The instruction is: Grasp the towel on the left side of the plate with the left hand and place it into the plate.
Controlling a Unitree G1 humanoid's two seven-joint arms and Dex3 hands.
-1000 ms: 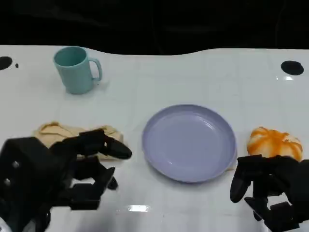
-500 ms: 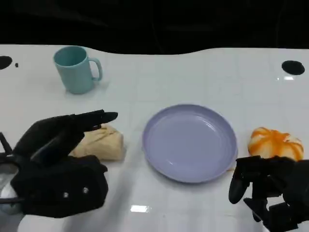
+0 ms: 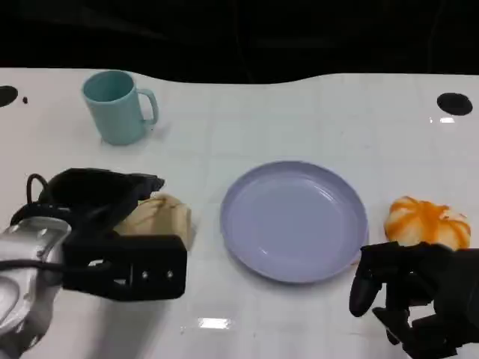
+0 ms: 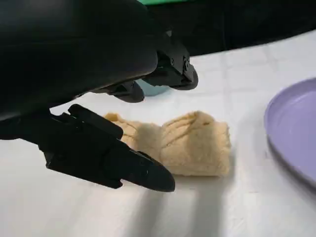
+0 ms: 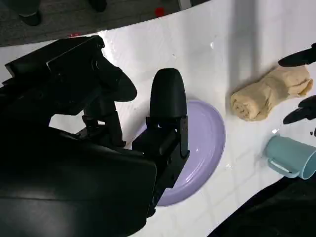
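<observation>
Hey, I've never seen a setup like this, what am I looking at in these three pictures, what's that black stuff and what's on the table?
This is a humanoid robot at a white table. The black shapes are its own hands. One picture comes from a camera on its head or chest, looking down; the other two come from cameras at its wrists, behind each hand.

On the table lie a teal mug, an empty purple plate, a rolled beige towel on the plate's left, and an orange-and-white object on its right.

The left hand hovers over the towel with fingers apart on either side of it, as the left wrist picture shows; it grips nothing yet. The right hand sits near the table's front edge, holding nothing.
</observation>
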